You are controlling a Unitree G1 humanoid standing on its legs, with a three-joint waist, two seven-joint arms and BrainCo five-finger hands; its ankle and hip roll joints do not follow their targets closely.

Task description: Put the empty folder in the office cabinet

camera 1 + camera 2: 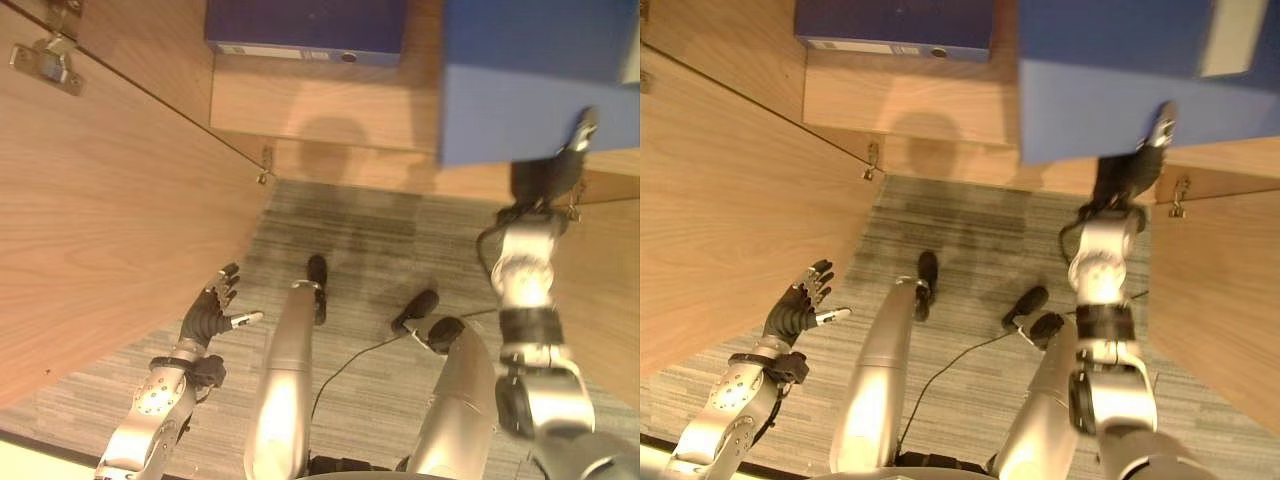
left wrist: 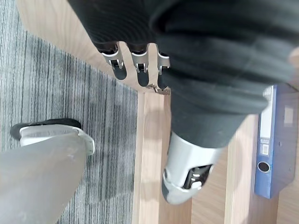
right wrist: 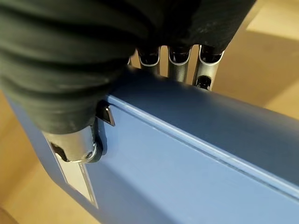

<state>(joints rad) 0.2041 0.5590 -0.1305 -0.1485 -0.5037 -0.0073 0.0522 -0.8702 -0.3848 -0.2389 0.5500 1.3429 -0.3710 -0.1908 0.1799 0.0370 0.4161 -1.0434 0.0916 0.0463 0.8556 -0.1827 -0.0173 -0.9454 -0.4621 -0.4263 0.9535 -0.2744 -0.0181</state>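
My right hand (image 1: 556, 168) is raised in front of the cabinet and is shut on a blue folder (image 1: 530, 80), holding it by its lower edge. In the right wrist view the fingers (image 3: 205, 70) lie over one face of the blue folder (image 3: 187, 154) and the thumb presses the other. The folder hangs over the front of the wooden cabinet shelf (image 1: 320, 110). My left hand (image 1: 210, 315) hangs low on the left beside the open door, open and holding nothing, its fingers (image 2: 138, 65) straight.
A second blue folder (image 1: 305, 28) lies at the back left of the shelf, also seen in the left wrist view (image 2: 273, 140). The open left cabinet door (image 1: 100, 200) stands close to my left hand. The right door (image 1: 600, 290) is by my right arm. Grey carpet (image 1: 370, 240) lies below.
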